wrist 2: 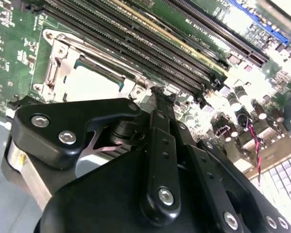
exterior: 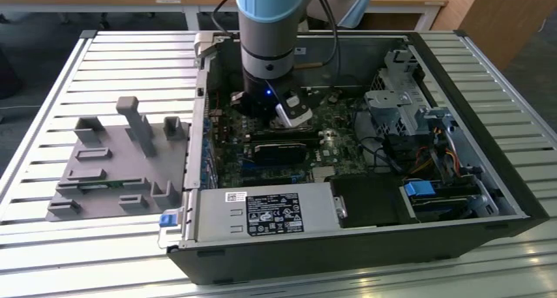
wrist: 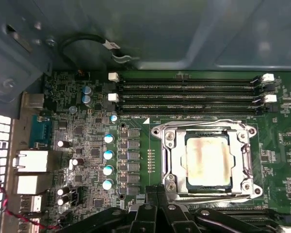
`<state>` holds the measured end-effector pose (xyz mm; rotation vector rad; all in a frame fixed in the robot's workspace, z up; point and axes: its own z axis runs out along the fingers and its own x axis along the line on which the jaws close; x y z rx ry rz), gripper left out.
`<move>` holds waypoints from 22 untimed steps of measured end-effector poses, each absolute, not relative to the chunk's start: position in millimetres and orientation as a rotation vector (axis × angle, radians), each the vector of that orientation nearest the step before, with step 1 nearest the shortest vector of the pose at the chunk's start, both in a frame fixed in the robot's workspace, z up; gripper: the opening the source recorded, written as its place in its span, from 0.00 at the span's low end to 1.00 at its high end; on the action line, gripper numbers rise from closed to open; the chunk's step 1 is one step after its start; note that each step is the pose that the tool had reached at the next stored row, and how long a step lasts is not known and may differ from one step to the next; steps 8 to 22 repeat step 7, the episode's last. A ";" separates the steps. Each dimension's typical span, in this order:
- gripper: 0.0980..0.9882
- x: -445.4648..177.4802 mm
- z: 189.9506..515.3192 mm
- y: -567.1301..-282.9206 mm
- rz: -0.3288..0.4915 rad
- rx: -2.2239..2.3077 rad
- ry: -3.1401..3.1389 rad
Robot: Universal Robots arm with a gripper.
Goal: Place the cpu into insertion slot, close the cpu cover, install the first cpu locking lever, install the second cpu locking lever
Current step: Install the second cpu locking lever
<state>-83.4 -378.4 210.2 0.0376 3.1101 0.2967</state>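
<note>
The cpu point(wrist: 208, 160), a dull beige-silver square, lies flat inside the insertion slot point(wrist: 166, 180) on the green board. The cpu cover point(wrist: 243, 160), a thin silver frame, lies down around it, with the chip showing through its window. Thin wire levers run along the frame's edges; I cannot tell whether they are latched. My gripper point(wrist: 157, 193) hovers just off the socket's edge with its black fingers pressed together and nothing between them. The second wrist view shows the gripper point(wrist 2: 159, 94) beside the cpu point(wrist 2: 89, 82). In the exterior view the arm point(exterior: 270, 44) reaches down into the open computer case.
Long black memory slots point(wrist: 184, 97) lie beside the socket, and capacitors and metal ports point(wrist: 29, 160) stand on its other side. Case walls point(wrist: 184, 29) close in around the board. A grey fixture plate point(exterior: 113, 161) lies outside the case, on the exterior view's left.
</note>
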 end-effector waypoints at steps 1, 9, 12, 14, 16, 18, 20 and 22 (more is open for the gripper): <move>0.01 -83.5 212.4 -378.4 0.297 0.038 3.110; 0.01 -83.4 221.8 -378.4 0.297 0.038 3.110; 0.01 -83.4 221.8 -378.4 0.297 0.038 3.110; 0.01 -83.4 221.8 -378.4 0.297 0.038 3.110; 0.01 -83.4 221.8 -378.4 0.297 0.038 3.110; 0.01 -83.4 221.8 -378.4 0.297 0.038 3.110; 0.01 -83.4 221.8 -378.4 0.297 0.038 3.110; 0.01 -83.4 221.8 -378.4 0.297 0.038 3.110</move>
